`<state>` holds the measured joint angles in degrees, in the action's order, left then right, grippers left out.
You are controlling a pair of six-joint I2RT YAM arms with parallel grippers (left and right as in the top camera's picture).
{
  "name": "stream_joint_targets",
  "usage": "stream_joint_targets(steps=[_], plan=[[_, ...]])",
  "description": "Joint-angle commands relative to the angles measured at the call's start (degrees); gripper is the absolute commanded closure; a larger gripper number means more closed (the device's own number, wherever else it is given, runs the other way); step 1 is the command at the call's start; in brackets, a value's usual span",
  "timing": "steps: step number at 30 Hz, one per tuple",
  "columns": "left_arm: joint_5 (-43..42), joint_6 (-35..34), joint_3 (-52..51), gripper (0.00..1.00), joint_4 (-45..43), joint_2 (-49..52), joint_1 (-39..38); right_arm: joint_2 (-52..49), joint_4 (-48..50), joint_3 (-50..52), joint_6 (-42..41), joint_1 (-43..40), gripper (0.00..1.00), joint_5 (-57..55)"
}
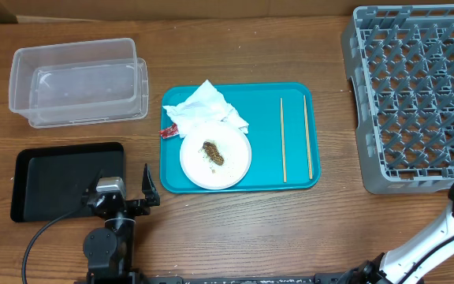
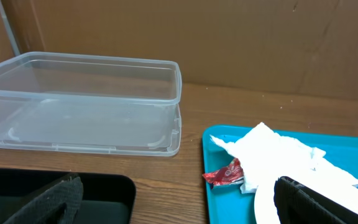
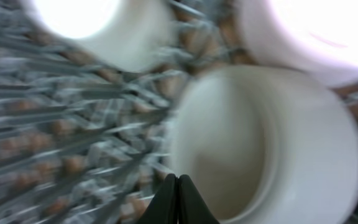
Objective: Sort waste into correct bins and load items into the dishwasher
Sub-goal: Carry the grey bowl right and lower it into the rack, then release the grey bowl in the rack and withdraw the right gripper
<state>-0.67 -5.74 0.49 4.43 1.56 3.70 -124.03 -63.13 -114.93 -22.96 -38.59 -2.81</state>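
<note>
**Left gripper wide by black tray; right gripper pinched shut over rack**

Overhead: left gripper (image 1: 123,189) is standing spread wide, holding nothing, at the right edge of the shallow black rectangular tray (image 1: 38,185). Crumpled white paper napkins (image 1: 207,106), a small red wrapper (image 1: 169,130) and a brown food scrap (image 1: 213,152) on a round white plate (image 1: 231,162) are lying right and forward of it on the teal plastic tray (image 1: 294,93). Left arm is nearer. Two thin wooden chopsticks (image 1: 283,138) are lying front-to-back, nearer the right arm. Clear plastic rectangular tub (image 1: 76,46) is sitting behind the black tray, with bare table between.

Left wrist: wrapper is peeking from under the napkins on the tub side, just inside the teal rim.

Right wrist: right gripper (image 3: 178,196) is pressing its fingers together, empty, above a round white bowl (image 3: 272,143) in the grey pegged plastic rack (image 3: 61,124). Picture is blurring.
</note>
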Motion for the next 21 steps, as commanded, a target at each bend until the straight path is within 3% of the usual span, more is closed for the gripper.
stream_joint_targets(steps=[1, 21], plan=[[-0.02, 0.87, -0.22, 0.0, 0.04, -0.02, -0.5, 1.4, -0.92, -0.74, -3.8, -1.11, 0.96, -8.74], [-0.02, 0.85, -0.22, 0.0, 0.04, -0.02, -0.5, 8.92, -2.32, 0.92, -3.28, -1.55, 0.96, -5.11]])
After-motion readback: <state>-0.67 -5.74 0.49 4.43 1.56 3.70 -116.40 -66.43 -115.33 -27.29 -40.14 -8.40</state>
